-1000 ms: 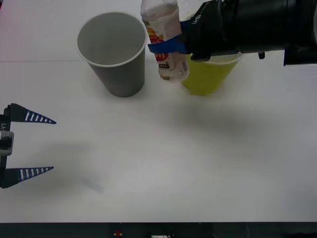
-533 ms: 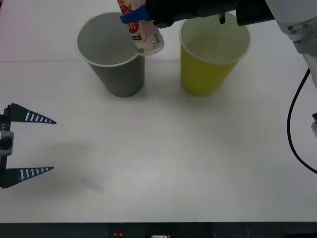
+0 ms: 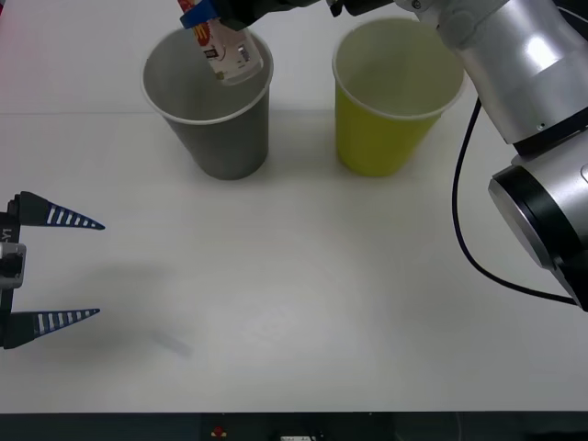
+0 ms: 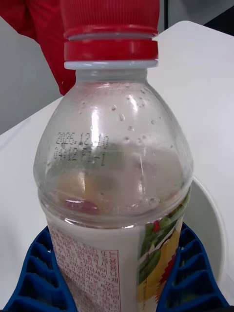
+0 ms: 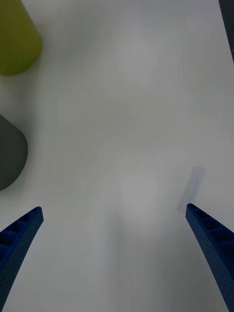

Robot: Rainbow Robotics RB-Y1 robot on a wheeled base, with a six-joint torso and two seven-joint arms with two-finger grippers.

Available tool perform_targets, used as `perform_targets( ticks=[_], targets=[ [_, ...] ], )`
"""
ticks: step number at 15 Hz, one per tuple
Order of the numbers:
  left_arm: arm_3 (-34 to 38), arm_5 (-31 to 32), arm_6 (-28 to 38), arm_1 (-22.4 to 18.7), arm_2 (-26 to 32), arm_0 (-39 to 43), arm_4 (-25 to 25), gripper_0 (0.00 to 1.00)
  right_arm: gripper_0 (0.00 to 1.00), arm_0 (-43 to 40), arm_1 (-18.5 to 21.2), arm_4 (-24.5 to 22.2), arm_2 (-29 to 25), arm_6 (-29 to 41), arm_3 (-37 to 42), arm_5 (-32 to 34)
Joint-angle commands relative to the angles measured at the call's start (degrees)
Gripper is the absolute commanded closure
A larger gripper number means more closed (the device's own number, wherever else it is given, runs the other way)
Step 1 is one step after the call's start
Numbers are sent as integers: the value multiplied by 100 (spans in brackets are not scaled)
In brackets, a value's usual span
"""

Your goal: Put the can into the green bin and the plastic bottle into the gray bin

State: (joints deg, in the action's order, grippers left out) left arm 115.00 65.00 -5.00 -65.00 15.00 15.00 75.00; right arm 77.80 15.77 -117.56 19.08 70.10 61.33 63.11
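Right gripper (image 3: 204, 13) clenched around plastic bottle (image 3: 226, 53) (tilted) above gray bin (image 3: 211, 129)

silver rounded right arm (image 3: 524, 64) with black joint ring and black cable; blue ribbed tapered left gripper (image 3: 55, 266) fingers.

A small clear plastic bottle (image 3: 225, 53) with a red screw cap and orange-red printed label hangs tilted over the open mouth of a large gray paper cup (image 3: 213, 106). Beside it stands an upright yellow-green paper cup (image 3: 393, 96), white-rimmed, its pale inside showing.
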Motion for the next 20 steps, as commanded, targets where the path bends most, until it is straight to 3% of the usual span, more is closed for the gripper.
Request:
perform_targets(
  ticks=[1, 3, 4, 5, 6, 10, 13, 18, 20],
  targets=[
    [0, 0, 0, 0, 0, 0, 0, 0, 100, 60, -74, -39, 140, -31, -139, -89],
    [0, 0, 0, 0, 0, 0, 0, 0, 97, 51, -74, 5, 298, -31, -148, -247],
    [0, 0, 0, 0, 0, 0, 0, 0, 81, 51, -74, 5, 298, -49, -148, -247],
    [0, 0, 0, 0, 0, 0, 0, 0, 30, 60, -74, 5, 298, -93, -148, -238],
    [0, 0, 0, 0, 0, 0, 0, 0, 0, 51, -65, 40, 298, -93, -148, -238],
    [0, 0, 0, 0, 0, 0, 0, 0, 0, 51, -65, 75, 272, -163, -139, -238],
    [0, 0, 0, 0, 0, 0, 0, 0, 0, -46, 243, 620, 210, -383, 80, -36],
    [0, 0, 0, 0, 0, 0, 0, 0, 0, -1179, 972, 655, -387, -356, 2093, 940],
    [0, 0, 0, 0, 0, 0, 0, 0, 0, -1733, 1306, 769, -598, -339, 2910, 1027]
  ],
)
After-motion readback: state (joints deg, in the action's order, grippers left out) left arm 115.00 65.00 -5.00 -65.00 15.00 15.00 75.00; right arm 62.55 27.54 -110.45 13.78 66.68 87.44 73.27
